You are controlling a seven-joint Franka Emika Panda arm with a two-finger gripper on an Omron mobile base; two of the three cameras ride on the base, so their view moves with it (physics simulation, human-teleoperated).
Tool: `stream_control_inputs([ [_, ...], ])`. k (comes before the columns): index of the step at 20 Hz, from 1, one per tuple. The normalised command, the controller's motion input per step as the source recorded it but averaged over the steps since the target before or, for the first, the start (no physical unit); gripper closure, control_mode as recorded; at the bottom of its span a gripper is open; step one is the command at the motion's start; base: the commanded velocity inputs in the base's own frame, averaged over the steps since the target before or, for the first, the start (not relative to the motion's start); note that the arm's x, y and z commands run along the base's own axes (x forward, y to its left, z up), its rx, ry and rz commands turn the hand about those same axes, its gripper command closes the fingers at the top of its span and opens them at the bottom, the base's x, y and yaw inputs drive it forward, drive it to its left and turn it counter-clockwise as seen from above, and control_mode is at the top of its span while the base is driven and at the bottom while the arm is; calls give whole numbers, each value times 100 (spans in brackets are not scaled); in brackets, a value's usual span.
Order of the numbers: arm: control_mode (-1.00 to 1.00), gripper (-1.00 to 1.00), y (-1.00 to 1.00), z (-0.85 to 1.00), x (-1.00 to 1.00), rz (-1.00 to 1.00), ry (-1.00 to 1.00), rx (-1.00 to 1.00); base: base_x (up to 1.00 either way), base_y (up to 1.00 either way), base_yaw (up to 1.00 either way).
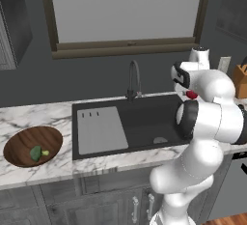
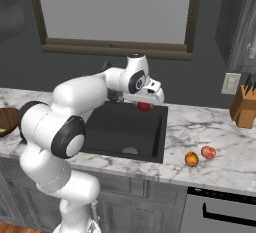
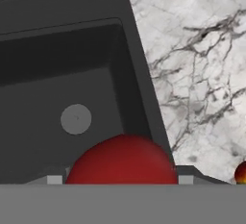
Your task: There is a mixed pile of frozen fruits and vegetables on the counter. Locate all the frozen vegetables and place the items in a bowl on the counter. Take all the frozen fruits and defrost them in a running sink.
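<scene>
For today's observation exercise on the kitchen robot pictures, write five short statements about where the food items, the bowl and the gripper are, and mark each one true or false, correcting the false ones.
1. The gripper holds a bright red round item above the sink. True.
2. The wooden bowl holds nothing. False: a dark green lump and a tiny yellow-green piece lie in it.
3. Two small round fruits, an orange one and a pinkish-red one, lie on the marble counter to the right of the sink. True.
4. The fruits are already in the sink basin. False: they are on the counter.
5. The bowl sits to the right of the sink. False: it is to the left.
</scene>
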Motion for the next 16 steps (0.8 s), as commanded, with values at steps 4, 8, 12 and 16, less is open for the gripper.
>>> stream_control_inputs([
  [4,-100,100,30,2,-20,10,0,6,0,0,0],
  [8,-100,100,33,4,-20,9,-5,4,0,0,0],
  [12,-100,100,33,6,-23,7,-8,4,0,0,0],
  [16,-100,100,31,4,-23,7,-11,5,0,0,0],
])
